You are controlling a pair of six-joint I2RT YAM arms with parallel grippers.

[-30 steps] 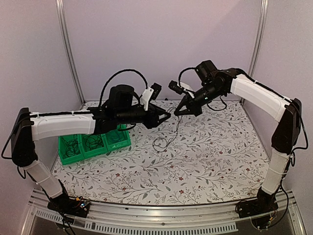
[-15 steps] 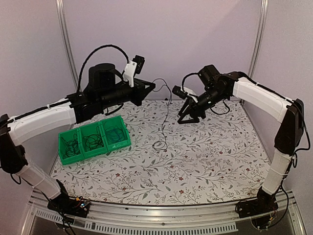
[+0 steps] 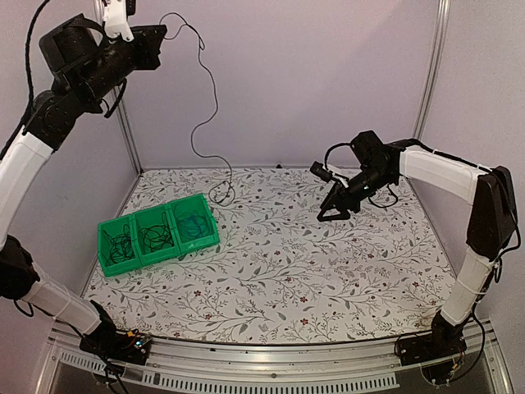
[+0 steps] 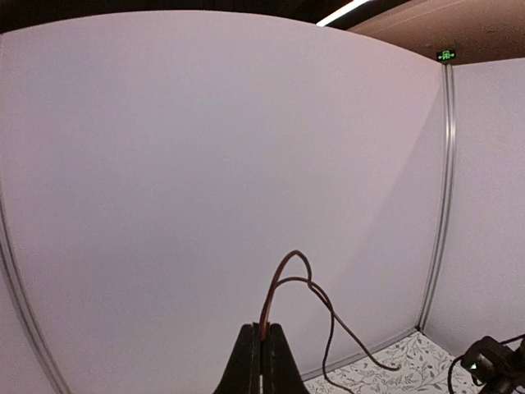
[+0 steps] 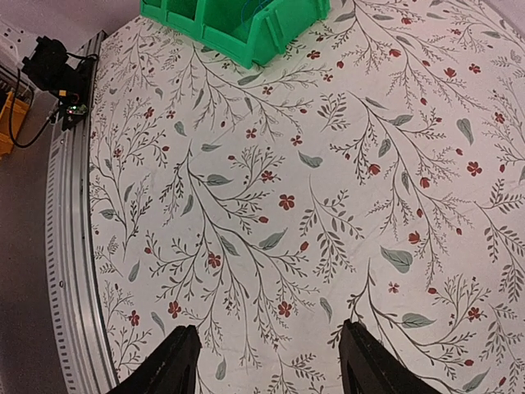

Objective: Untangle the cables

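Overhead, the floral table (image 3: 328,271) carries a green bin (image 3: 157,238) at its left. Raised high, the left gripper (image 3: 162,31) is clamped on a thin cable (image 4: 295,253) whose lower loop reaches the table just behind the bin. The right gripper (image 3: 326,217) hovers low, its fingers apart.

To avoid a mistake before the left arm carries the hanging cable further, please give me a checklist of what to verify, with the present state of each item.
1. Left gripper shut on the cable: ok.
2. Right gripper open and holding nothing: ok.
3. Cable drawn out into one plain strand: not ok, its lower end forms a small loop.
4. Lower end lifted off the table: cannot tell.
5. Lower end above the green bin: not ok, it hangs beside the bin's right end.
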